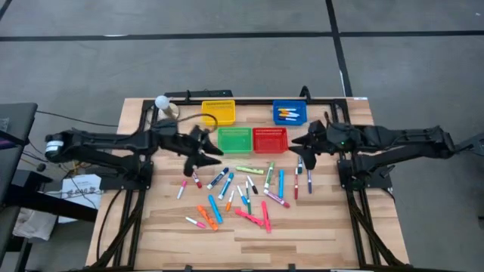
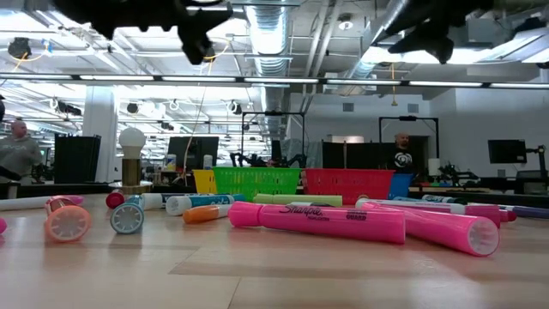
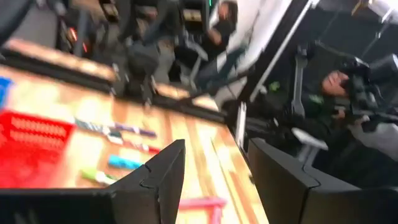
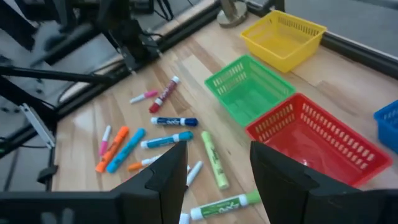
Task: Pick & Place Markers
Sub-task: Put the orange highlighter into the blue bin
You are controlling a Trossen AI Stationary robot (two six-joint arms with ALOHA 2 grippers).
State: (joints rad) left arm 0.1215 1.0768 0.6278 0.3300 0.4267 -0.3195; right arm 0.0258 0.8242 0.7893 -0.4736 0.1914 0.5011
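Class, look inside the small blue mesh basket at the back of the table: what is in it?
In the high view, the small blue mesh basket holds a few short markers, some with orange parts. Their exact number is unclear. In the low view, the red mesh basket covers most of it.

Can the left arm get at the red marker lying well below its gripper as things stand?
Probably yes: the left gripper hovers part open well above the red marker, with nothing between them.

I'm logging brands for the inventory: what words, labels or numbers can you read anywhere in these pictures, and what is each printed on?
"Sharpie": on the fat pink plastic highlighter marker lying nearest in the low view.
A second, smaller line on that same barrel: too small to read for sure.
Labels on the other markers: too small or blurred.
The mesh baskets: no text visible.
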